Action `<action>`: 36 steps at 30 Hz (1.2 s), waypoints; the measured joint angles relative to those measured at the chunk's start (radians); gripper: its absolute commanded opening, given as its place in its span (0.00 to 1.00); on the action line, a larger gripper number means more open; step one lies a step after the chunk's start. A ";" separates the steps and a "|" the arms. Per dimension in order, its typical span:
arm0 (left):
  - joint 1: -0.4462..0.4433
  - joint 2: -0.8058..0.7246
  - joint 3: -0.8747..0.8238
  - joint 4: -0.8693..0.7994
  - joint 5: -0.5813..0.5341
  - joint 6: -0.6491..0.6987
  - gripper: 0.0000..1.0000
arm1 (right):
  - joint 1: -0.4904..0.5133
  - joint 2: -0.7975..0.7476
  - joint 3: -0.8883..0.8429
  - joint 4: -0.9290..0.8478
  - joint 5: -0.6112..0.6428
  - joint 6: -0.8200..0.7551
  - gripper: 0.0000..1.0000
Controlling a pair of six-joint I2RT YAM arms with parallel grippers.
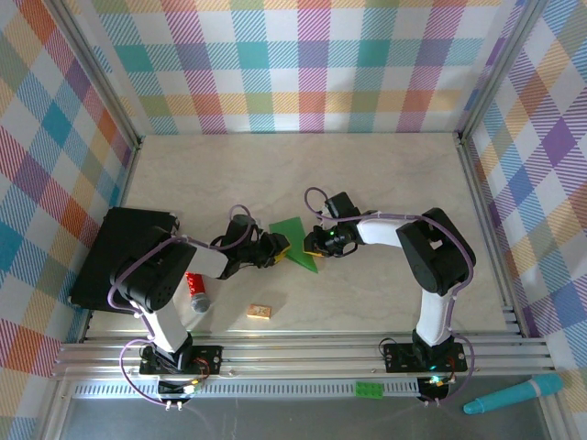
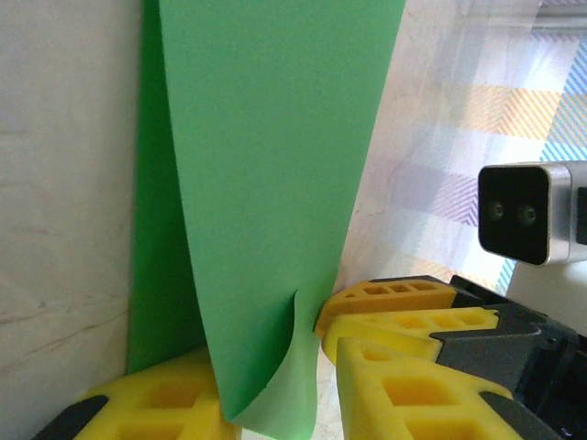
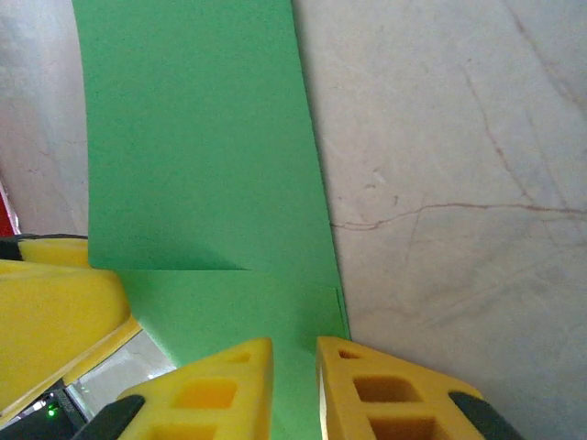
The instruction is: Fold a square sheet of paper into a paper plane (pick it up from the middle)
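The green sheet of paper [image 1: 293, 231] lies folded into a pointed shape at mid-table, between both grippers. My left gripper [image 1: 277, 248] reaches it from the left. In the left wrist view its jaws [image 2: 266, 367] stand a little apart around a raised flap of the paper [image 2: 266, 165], one finger against it and the other clear of it. My right gripper [image 1: 315, 245] meets the paper's right edge. Its fingertips [image 3: 293, 353] rest on the flat paper [image 3: 202, 147] with a narrow gap between them and nothing pinched. The right gripper's fingers [image 2: 404, 307] touch the flap's edge.
A black tray [image 1: 115, 261] sits at the left edge. A red toy microphone and a small tan block [image 1: 260, 313] lie near the left arm. A green brick [image 1: 370, 389] and a teal pen [image 1: 512, 395] rest on the front rail. Checked walls close three sides.
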 measured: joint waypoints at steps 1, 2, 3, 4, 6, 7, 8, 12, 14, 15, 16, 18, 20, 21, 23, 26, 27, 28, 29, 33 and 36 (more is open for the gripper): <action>0.002 0.000 0.004 -0.006 0.006 0.012 0.32 | 0.000 0.000 0.000 0.000 0.000 0.000 0.22; 0.005 0.000 0.008 -0.016 0.011 0.022 0.31 | 0.000 0.000 0.000 0.000 0.000 0.000 0.22; 0.008 0.000 0.009 -0.023 0.015 0.029 0.31 | 0.000 0.000 0.000 0.000 0.000 0.000 0.22; 0.013 0.000 0.010 -0.028 0.021 0.037 0.30 | 0.000 0.000 0.000 0.000 0.000 0.000 0.22; 0.019 0.000 0.012 -0.039 0.031 0.047 0.28 | 0.000 0.000 0.000 0.000 0.000 0.000 0.22; 0.022 0.000 0.014 -0.047 0.032 0.052 0.26 | 0.000 0.000 0.000 0.000 0.000 -0.001 0.23; 0.024 0.000 0.016 -0.053 0.033 0.060 0.24 | 0.000 0.000 0.000 0.000 0.000 -0.001 0.23; 0.032 0.000 0.030 -0.102 0.040 0.091 0.17 | -0.002 0.000 0.000 0.002 -0.004 -0.002 0.26; 0.033 0.000 0.041 -0.132 0.042 0.106 0.13 | -0.003 0.000 0.000 0.006 -0.011 -0.003 0.31; 0.034 0.000 0.045 -0.140 0.043 0.115 0.11 | -0.004 -0.001 0.000 0.008 -0.014 -0.005 0.32; 0.034 0.000 0.051 -0.154 0.044 0.121 0.09 | -0.004 -0.002 0.000 0.010 -0.016 -0.007 0.35; 0.034 0.000 0.059 -0.169 0.047 0.132 0.07 | -0.004 -0.006 -0.001 0.014 -0.017 -0.011 0.40; 0.034 -0.001 0.067 -0.186 0.048 0.142 0.04 | -0.004 -0.016 -0.004 0.017 -0.011 -0.022 0.46; 0.034 -0.002 0.071 -0.194 0.047 0.145 0.04 | -0.004 -0.027 -0.010 0.018 -0.002 -0.032 0.49; 0.034 -0.008 0.079 -0.219 0.043 0.148 0.03 | -0.006 -0.051 -0.024 0.016 0.023 -0.054 0.50; 0.034 -0.025 0.098 -0.271 0.029 0.150 0.03 | -0.006 -0.103 -0.042 0.015 0.069 -0.104 0.52; 0.034 -0.032 0.108 -0.291 0.022 0.151 0.03 | -0.006 -0.126 -0.049 0.016 0.089 -0.127 0.53; 0.034 -0.038 0.119 -0.309 0.014 0.151 0.03 | -0.004 -0.151 -0.058 0.017 0.111 -0.152 0.54; 0.034 -0.042 0.129 -0.323 0.009 0.151 0.02 | 0.001 -0.172 -0.066 0.019 0.131 -0.174 0.54; 0.033 -0.049 0.185 -0.386 -0.007 0.150 0.02 | 0.031 -0.246 -0.093 0.017 0.230 -0.275 0.53; 0.027 -0.049 0.235 -0.446 -0.023 0.150 0.02 | 0.088 -0.257 -0.098 0.014 0.307 -0.353 0.49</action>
